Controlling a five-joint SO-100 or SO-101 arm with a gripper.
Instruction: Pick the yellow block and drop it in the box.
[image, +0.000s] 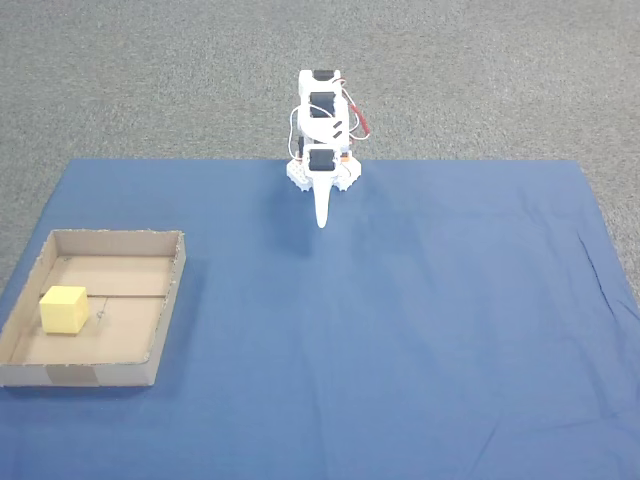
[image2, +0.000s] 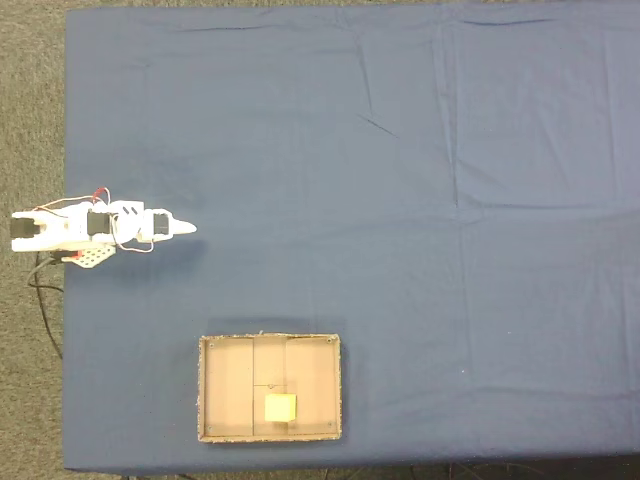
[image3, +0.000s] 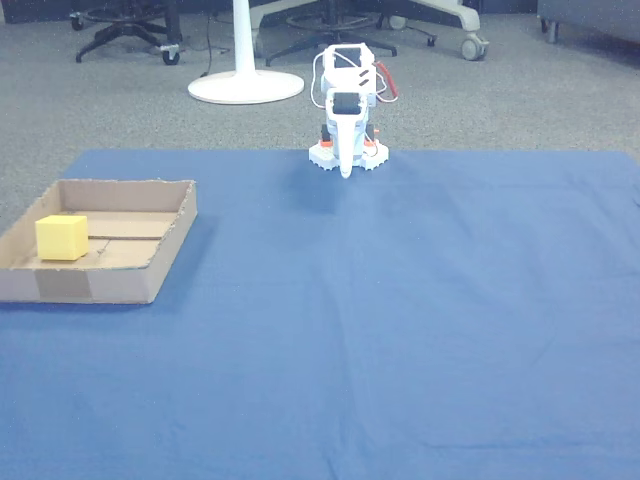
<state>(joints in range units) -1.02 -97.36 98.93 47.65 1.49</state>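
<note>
Yellow block (image: 63, 308) sat flat inside the box (image: 170, 300), faces roughly square to its walls; a cube, no long axis. Nothing else in the box. Box lay with its long axis running away from the camera in a fixed view. Tool (image: 322, 220) clenched, empty, folded near arm base, well apart from box, over blue cloth (image: 400, 320).

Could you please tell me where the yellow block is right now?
The yellow block sits inside the box, on its floor near the left wall in a fixed view, far from the gripper.
</note>
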